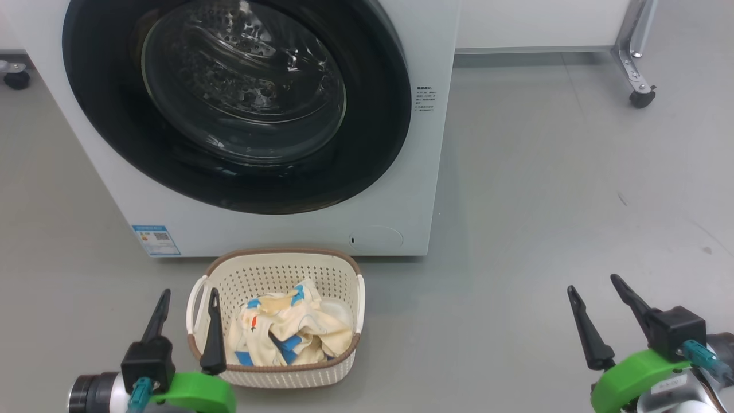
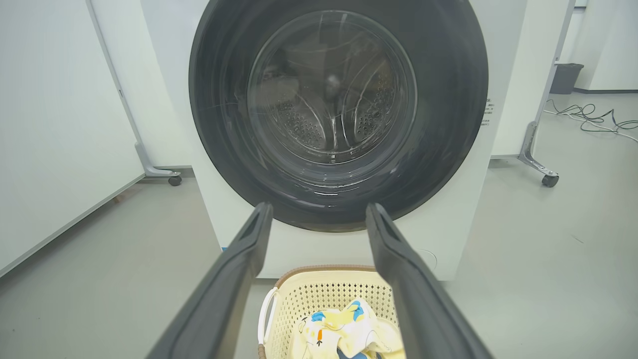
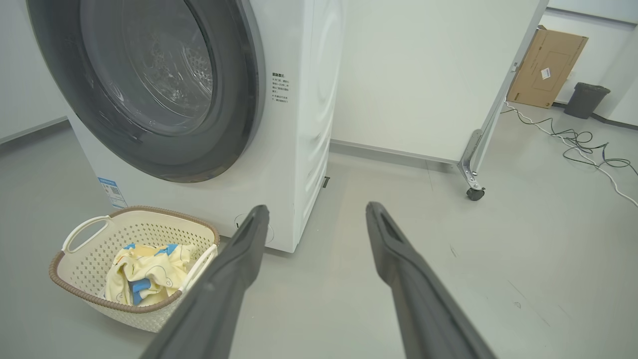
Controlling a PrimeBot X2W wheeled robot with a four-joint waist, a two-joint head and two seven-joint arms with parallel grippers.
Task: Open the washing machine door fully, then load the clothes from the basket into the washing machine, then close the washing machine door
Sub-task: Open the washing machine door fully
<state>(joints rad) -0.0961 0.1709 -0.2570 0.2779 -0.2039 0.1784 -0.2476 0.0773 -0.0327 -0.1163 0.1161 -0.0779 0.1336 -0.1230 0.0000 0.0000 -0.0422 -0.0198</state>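
Observation:
The white washing machine (image 1: 436, 172) stands ahead with its round black-rimmed door (image 1: 378, 115) shut flat against the front; the steel drum shows through the glass. On the floor right before it sits the cream basket (image 1: 275, 269), holding crumpled cream-yellow clothes (image 1: 287, 332) with blue patches. My left gripper (image 1: 184, 297) is open, low at the basket's left side, one finger over its left handle. Far to the right, my right gripper (image 1: 596, 284) is open above bare floor, holding nothing. The door (image 2: 448, 99), basket (image 2: 319, 294) and clothes (image 2: 349, 329) also face the left wrist view.
A blue sticker (image 1: 156, 240) marks the washer's lower left corner. White partition panels on castor feet (image 1: 641, 97) stand behind and to the right. Cables (image 3: 588, 149), a cardboard box (image 3: 547, 69) and a dark bin (image 3: 588, 99) lie farther right. Grey floor surrounds the basket.

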